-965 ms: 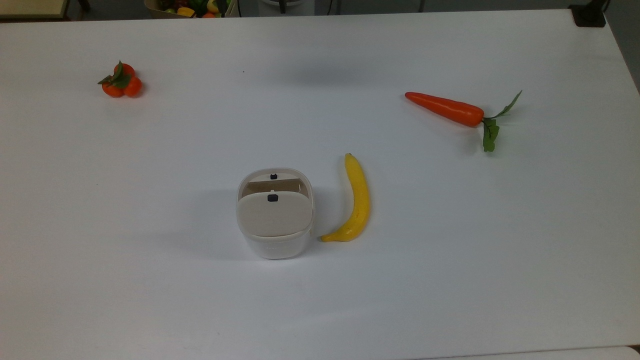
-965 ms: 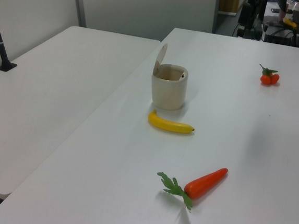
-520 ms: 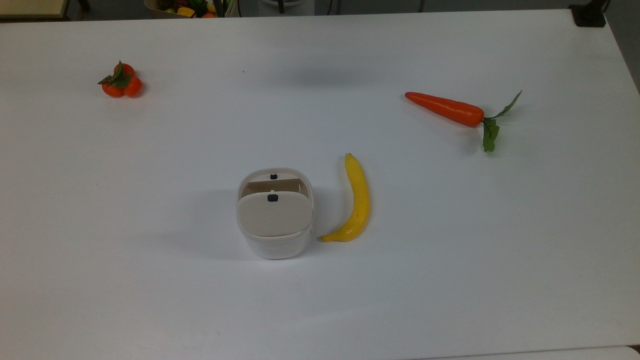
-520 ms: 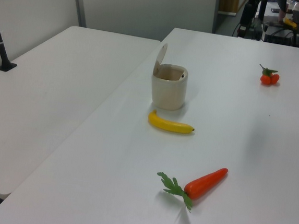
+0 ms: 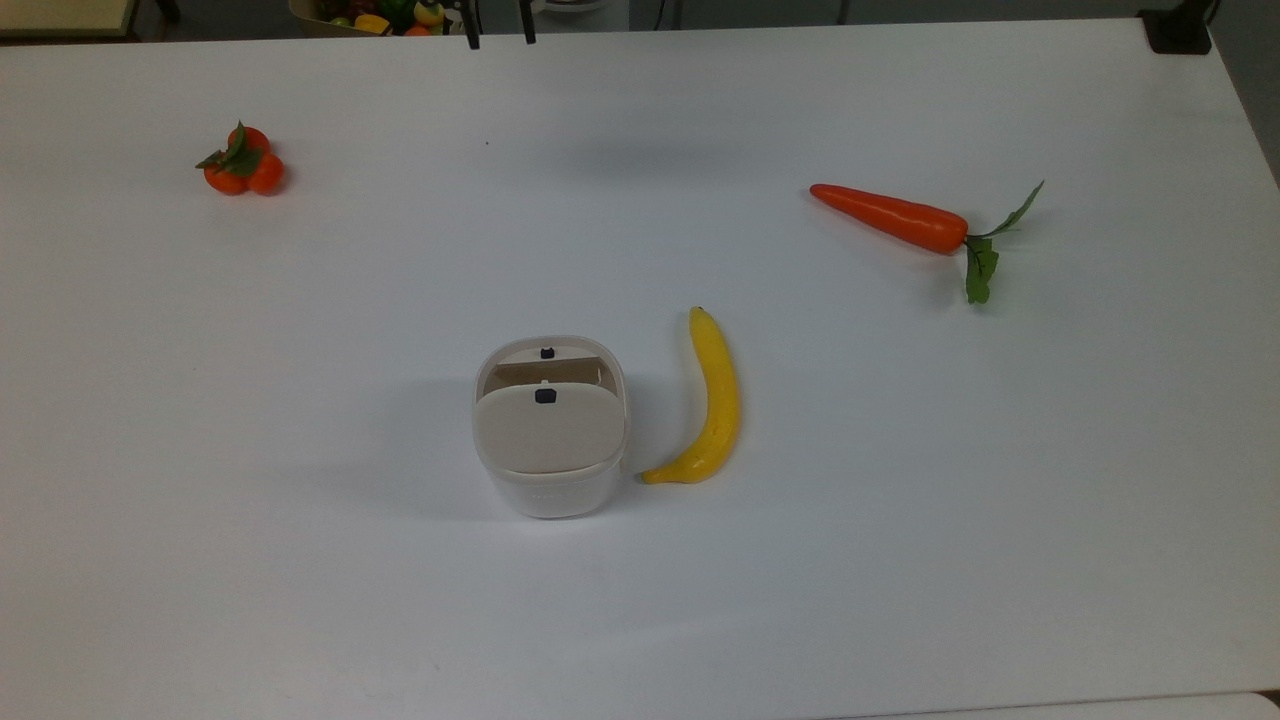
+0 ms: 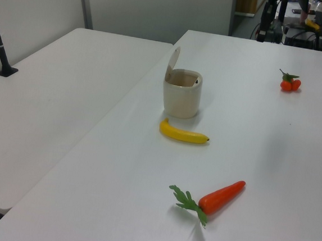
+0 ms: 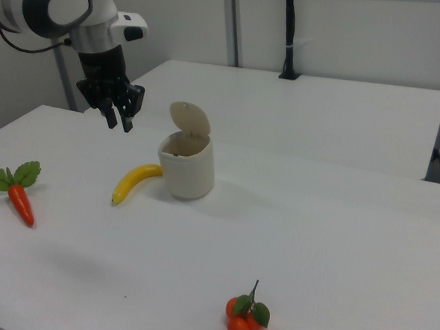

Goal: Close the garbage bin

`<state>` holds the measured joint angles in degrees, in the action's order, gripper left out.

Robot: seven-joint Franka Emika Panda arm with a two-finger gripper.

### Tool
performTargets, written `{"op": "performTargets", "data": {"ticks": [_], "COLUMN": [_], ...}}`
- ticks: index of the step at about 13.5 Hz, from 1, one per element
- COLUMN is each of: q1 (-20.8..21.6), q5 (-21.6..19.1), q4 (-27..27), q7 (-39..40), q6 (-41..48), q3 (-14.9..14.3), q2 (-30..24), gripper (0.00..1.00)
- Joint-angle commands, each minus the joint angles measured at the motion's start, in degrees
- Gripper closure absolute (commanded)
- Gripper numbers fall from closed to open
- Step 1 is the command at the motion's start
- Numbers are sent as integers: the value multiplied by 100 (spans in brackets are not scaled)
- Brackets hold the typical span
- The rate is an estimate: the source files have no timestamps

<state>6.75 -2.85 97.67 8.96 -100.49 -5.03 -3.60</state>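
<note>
A broad white surface (image 5: pixel 300 560) carries everything, with a second white table (image 6: pixel 49 105) butted against it in the left view and pale wall panels behind. At the top view's upper edge sits a box of coloured produce (image 5: pixel 385 15). The garbage bin (image 5: pixel 549 430) stands near the middle of the surface, its beige lid (image 7: pixel 190 119) hinged up and standing nearly upright, so the mouth is open. A banana (image 5: pixel 710 400) lies just beside it, on the top view's right. A carrot (image 5: pixel 890 218) lies well apart toward the top view's upper right, and a cluster of small tomatoes (image 5: pixel 243 163) toward the upper left. In the right view the arm (image 7: pixel 58 5) reaches in from the upper left; its gripper (image 7: pixel 118 118) points downward, hanging high over the table's edge, well away from the bin and banana, touching neither. The fingers (image 7: pixel 126 120) stand slightly parted and hold nothing.
</note>
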Motion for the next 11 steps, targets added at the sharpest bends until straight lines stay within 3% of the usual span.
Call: {"op": "performTargets", "data": {"ticks": [1,3,11], "q1": [-51,-51,-59], "q5": [-198,-312,-497], "q4": [77,85,77], "q7": [194,185,132], "q6": [-329,-532,-1392], "q3": [2,-7,-7], "q2": [-18,0,281], "gripper": [87,100,100]}}
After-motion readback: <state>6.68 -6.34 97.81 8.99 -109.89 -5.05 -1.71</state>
